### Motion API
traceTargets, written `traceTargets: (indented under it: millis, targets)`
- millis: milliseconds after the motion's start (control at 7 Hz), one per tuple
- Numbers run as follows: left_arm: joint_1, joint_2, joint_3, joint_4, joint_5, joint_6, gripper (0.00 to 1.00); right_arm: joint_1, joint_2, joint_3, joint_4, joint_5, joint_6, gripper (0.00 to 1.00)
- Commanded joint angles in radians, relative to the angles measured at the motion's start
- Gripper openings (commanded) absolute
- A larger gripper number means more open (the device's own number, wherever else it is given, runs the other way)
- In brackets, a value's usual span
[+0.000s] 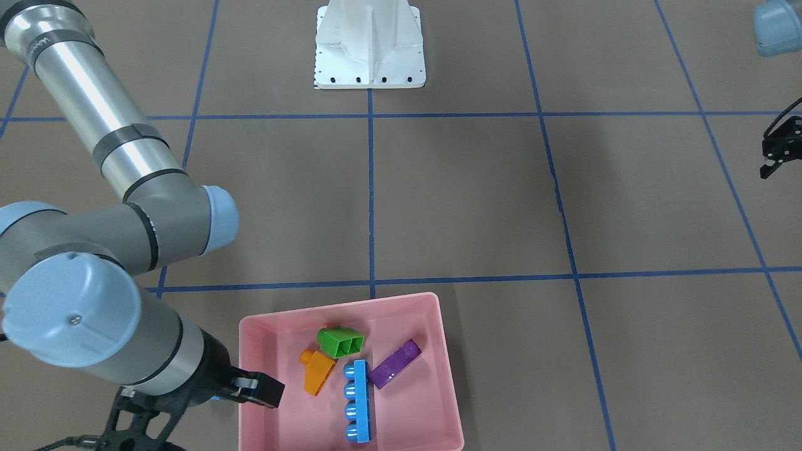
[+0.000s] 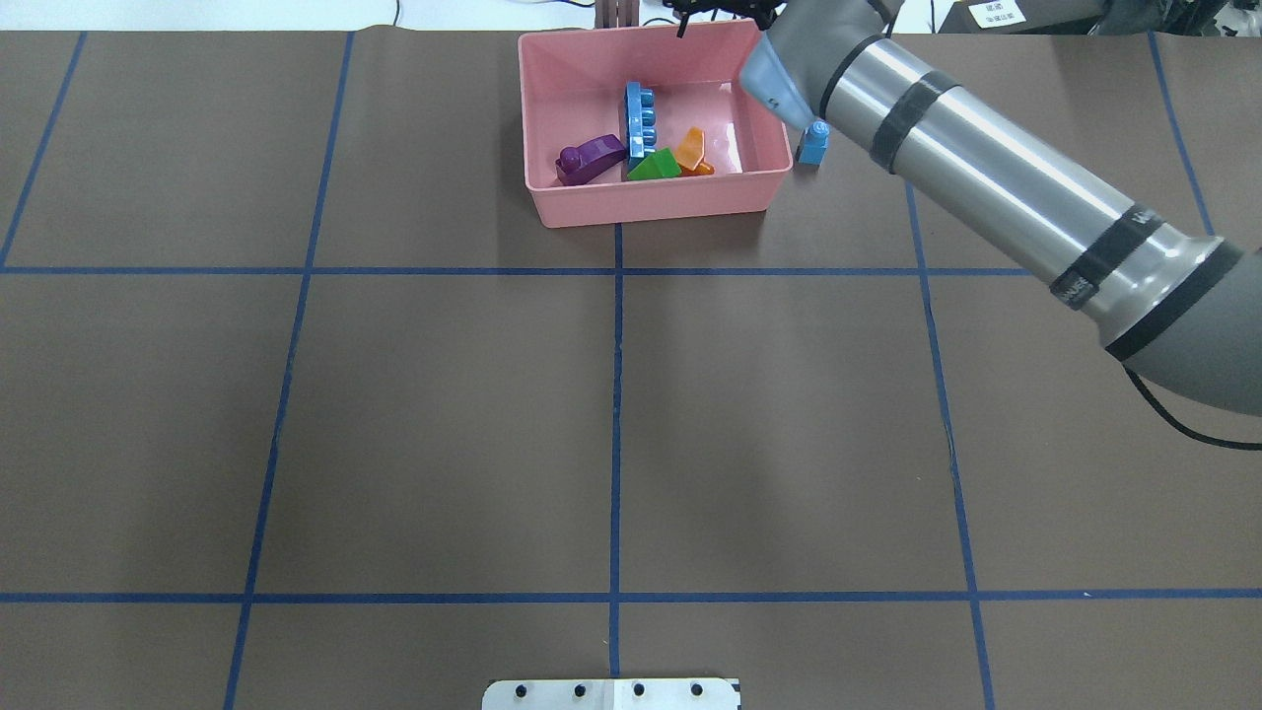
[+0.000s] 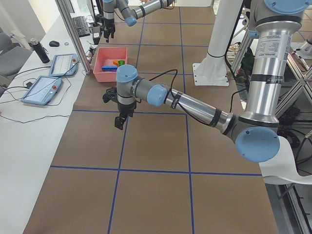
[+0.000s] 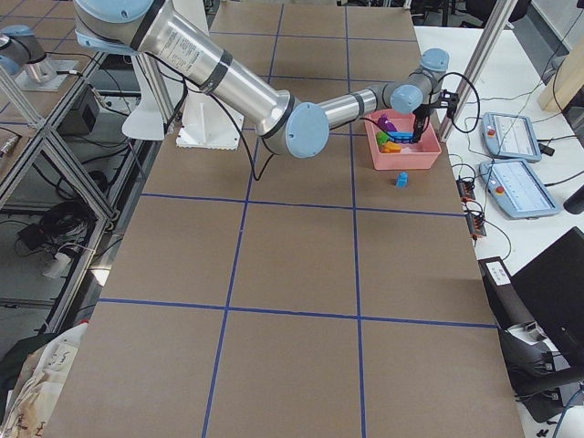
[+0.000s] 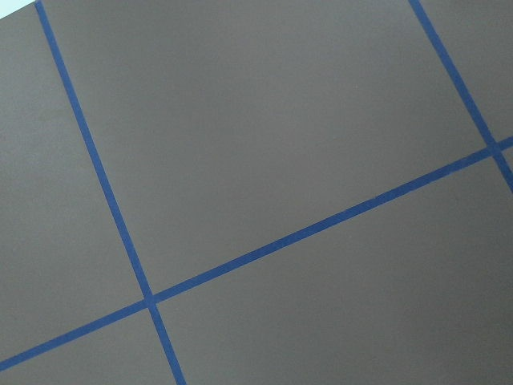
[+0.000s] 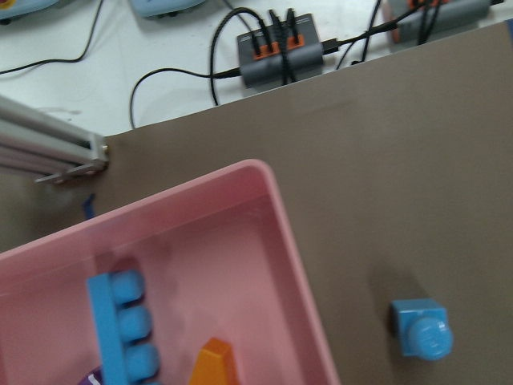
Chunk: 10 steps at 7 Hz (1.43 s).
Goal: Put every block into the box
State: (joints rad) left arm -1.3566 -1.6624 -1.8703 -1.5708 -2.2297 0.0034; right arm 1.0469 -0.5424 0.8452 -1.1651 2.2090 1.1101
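Note:
The pink box (image 2: 651,202) stands at the table's far edge. Inside it lie the long purple block (image 2: 590,158), the long light blue block (image 2: 640,120), the green block (image 2: 654,166) and the orange block (image 2: 691,148). The small one-stud light blue block (image 2: 813,143) stands on the table just right of the box; it also shows in the right wrist view (image 6: 423,329). My right gripper (image 2: 715,10) hangs over the box's far right corner, its fingers look apart, and it holds nothing. My left gripper (image 1: 775,153) hangs empty over bare table far from the box; it is open.
The white robot base (image 1: 369,47) stands at the near middle edge of the table. Beyond the far edge, behind the box, are cables and a power block (image 6: 280,54). Blue tape lines cross the brown table (image 2: 444,424).

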Motion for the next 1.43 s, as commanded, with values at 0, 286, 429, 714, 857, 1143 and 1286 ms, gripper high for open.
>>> traceTargets:
  millis: [0, 286, 429, 714, 857, 1143, 1286]
  targets:
    - [0.001, 0.001, -0.001, 0.000, -0.001, -0.005, 1.00, 0.018, -0.103, -0.003, 0.007, -0.018, -0.004, 1.00]
    - [0.001, 0.000, -0.003, 0.000, -0.001, -0.006, 1.00, -0.028, -0.105, -0.030, 0.010, -0.023, 0.013, 0.96]
    - [0.001, 0.000, -0.004, 0.000, -0.002, -0.006, 1.00, -0.047, -0.105, -0.049, 0.013, -0.023, 0.026, 0.93]
    - [0.001, 0.000, -0.003, 0.000, -0.001, 0.001, 1.00, -0.062, -0.105, -0.078, 0.028, -0.023, 0.028, 0.90]
    - [-0.001, 0.001, -0.012, 0.000, -0.004, 0.000, 1.00, -0.067, -0.099, -0.095, 0.036, -0.029, 0.028, 0.88]
    - [-0.001, 0.001, -0.016, 0.000, -0.002, 0.000, 1.00, -0.070, -0.067, -0.167, 0.114, -0.060, 0.037, 0.87]
    - [-0.001, 0.001, -0.018, 0.000, -0.004, 0.001, 1.00, -0.077, -0.056, -0.190, 0.132, -0.068, 0.040, 0.87]
